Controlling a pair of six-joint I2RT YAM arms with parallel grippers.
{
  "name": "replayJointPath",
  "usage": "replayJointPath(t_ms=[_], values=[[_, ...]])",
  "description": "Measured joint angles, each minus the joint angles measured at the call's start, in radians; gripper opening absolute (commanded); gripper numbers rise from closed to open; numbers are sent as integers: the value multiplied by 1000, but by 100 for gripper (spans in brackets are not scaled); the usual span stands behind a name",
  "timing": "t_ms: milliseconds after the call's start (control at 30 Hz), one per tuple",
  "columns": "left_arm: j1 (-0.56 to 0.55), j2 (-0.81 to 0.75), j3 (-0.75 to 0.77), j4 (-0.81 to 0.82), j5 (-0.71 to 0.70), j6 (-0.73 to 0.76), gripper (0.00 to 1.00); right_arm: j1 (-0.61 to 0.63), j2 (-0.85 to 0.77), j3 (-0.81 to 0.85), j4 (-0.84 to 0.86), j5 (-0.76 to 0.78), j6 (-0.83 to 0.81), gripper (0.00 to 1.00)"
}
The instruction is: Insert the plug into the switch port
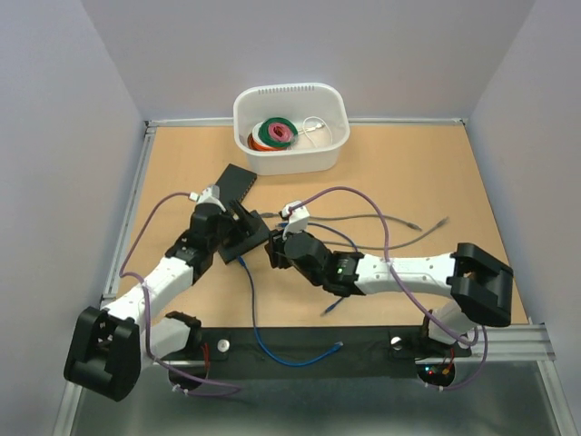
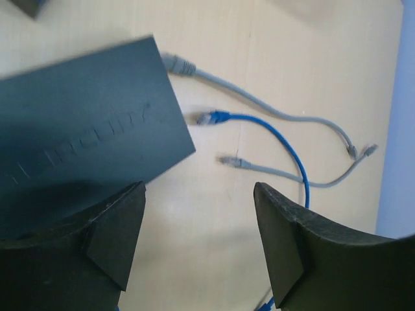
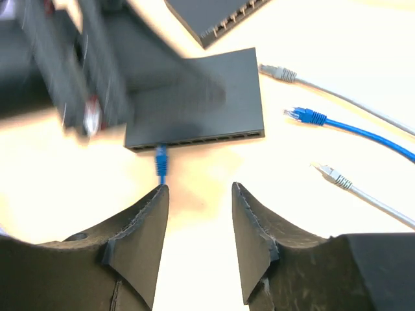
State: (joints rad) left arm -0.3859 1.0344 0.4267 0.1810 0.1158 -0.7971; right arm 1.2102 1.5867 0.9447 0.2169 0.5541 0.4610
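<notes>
PLUG: blue cable plug [image 3: 160, 154] in front port of flat black switch box [image 3: 201, 97] | PINCERS: right pincer [image 3: 199, 188] spread, empty; left pincer [image 2: 198, 191] spread above box | RISK: snagging blue cable [image 1: 251, 304] on withdrawal, tugging plug out

Pale lilac-grey walls [image 1: 300, 45] on three sides, plain and evenly lit. Between them a light wooden table [image 1: 436, 173], edged on the left by a metal rail [image 1: 130, 200]. Along the near edge a black strip [image 1: 363, 363], then a grey metal sheet [image 1: 318, 409] below.
</notes>
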Motion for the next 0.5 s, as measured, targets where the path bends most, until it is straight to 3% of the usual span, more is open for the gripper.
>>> replayJointPath(t_ms=[267,500], values=[[183,166,250,-119,-1,131,79,2,-142,-127,-9,-2,79,49],[227,335,335,-158,-31,188,79,2,-229,-201,-47,-8,130,50]])
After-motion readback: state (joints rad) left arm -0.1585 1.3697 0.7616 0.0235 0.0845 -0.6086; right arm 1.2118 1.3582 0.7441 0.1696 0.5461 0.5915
